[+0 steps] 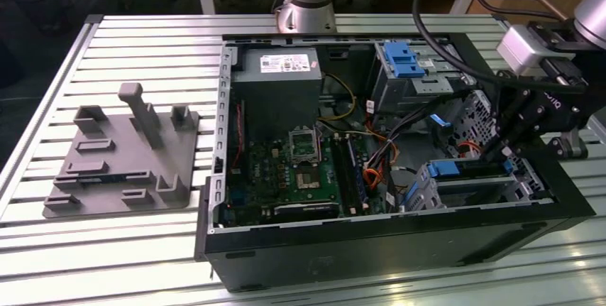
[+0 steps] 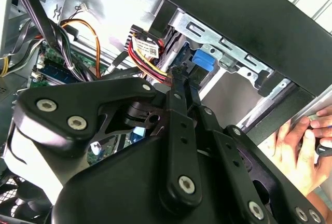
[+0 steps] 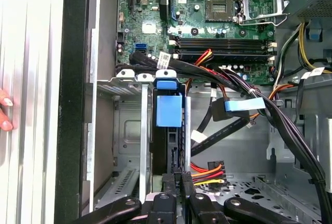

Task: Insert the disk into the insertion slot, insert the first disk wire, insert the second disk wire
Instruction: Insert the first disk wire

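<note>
The disk (image 1: 470, 176) lies in the insertion slot (image 1: 423, 197), a perforated metal cage at the case's front corner on the exterior view's right. Its blue carrier handle (image 3: 169, 108) sticks out of the cage (image 3: 128, 130). My gripper (image 1: 493, 153) reaches down into the case. Its fingertips (image 3: 167, 181) stand close together against the disk's dark end, and in the second wrist view they meet beside the blue carrier (image 2: 203, 61). The first disk wire (image 3: 282, 88), yellow-red-black, is held by its plug in my gripper. The second disk wire's blue plug (image 3: 244, 105) dangles free nearby.
The yellow-red-black wire bundle runs to its plug (image 3: 208, 172) between the fingers. A person's hand (image 2: 298, 141) is over the table, away from the case. The taller bay with a blue latch (image 1: 402, 60), the power supply (image 1: 277, 64) and a grey fixture plate (image 1: 118, 157) stand further off.
</note>
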{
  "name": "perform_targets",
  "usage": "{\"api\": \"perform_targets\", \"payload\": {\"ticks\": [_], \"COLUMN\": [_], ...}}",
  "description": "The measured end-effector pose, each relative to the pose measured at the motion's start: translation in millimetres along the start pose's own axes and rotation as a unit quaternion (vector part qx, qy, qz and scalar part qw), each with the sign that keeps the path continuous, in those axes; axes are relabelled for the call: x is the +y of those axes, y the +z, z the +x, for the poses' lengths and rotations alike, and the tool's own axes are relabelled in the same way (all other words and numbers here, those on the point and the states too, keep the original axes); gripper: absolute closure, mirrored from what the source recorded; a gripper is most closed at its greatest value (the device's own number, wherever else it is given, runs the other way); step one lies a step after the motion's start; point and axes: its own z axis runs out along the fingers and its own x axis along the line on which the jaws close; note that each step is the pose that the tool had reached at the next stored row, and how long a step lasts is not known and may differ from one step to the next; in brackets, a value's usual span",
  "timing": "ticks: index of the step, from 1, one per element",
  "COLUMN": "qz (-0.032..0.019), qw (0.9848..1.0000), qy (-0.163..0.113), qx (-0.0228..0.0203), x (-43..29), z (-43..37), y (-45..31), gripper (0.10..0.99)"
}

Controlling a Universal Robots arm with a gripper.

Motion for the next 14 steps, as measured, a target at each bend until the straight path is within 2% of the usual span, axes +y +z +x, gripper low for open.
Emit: {"api": "perform_targets", "payload": {"ticks": [14], "qz": [-0.0016], "qw": [1.0000], "qy": [-0.001], "qx": [0.0013], "x": [-0.2], "z": [0.4], "y": [3.0], "gripper": [0.918]}}
